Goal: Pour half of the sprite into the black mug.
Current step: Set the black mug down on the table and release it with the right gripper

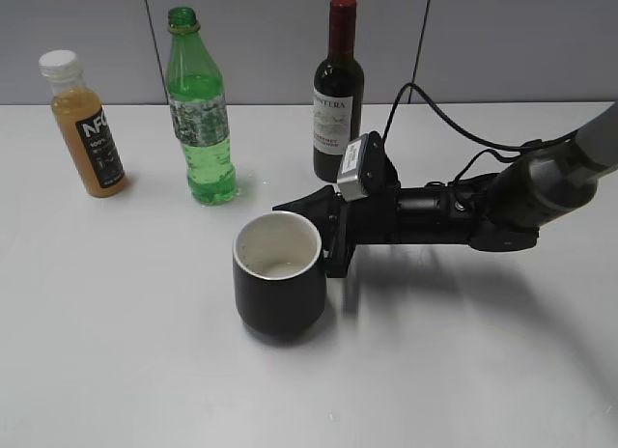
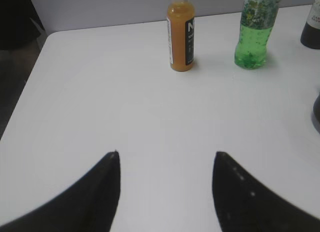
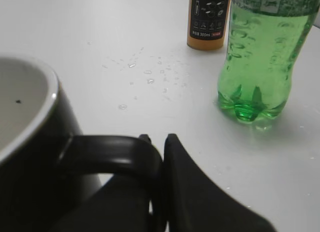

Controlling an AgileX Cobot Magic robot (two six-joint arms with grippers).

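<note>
The sprite (image 1: 200, 110) is a green bottle with no cap on its neck, standing upright at the back left; it also shows in the left wrist view (image 2: 255, 34) and the right wrist view (image 3: 257, 67). The black mug (image 1: 278, 284) with a white inside sits on the table in front of it, and looks empty in the right wrist view (image 3: 25, 142). My right gripper (image 1: 333, 238) reaches in from the right and is shut on the mug's handle (image 3: 110, 149). My left gripper (image 2: 166, 154) is open and empty over bare table, far from the bottles.
An orange juice bottle (image 1: 85, 125) with a white cap stands at the back left. A dark wine bottle (image 1: 338, 91) stands behind my right arm. Small drops of liquid (image 3: 145, 72) lie on the white table between the mug and the bottles.
</note>
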